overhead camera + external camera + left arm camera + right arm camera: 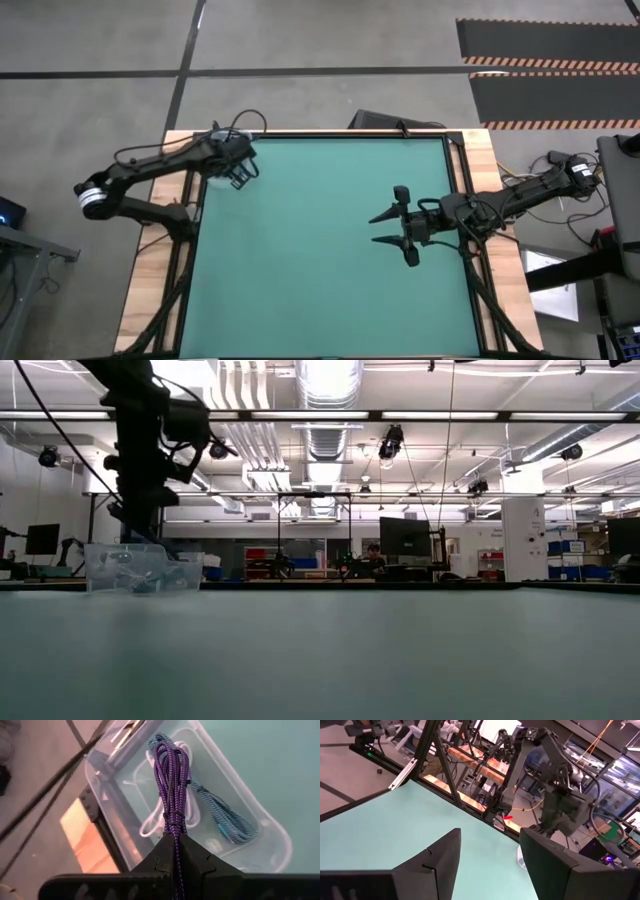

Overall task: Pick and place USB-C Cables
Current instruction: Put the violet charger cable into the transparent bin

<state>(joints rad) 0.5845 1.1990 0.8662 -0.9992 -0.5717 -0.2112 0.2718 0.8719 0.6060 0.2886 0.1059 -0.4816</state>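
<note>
Purple cable (171,775) pinched in left fingers (165,857) above clear bin (265,827); right fingers (445,855) spread, empty.

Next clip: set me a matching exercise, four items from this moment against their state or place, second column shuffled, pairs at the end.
Items:
1. purple cable
2. teal cable
3. white cable
4. right gripper

States:
A. jaws wide open above bare green mat
B. pinched in the left gripper, hanging over the clear bin
C. lying in the bin, pale loop under the purple one
D. lying in the bin beside the white one

Pairs: 1-B, 2-D, 3-C, 4-A
</note>
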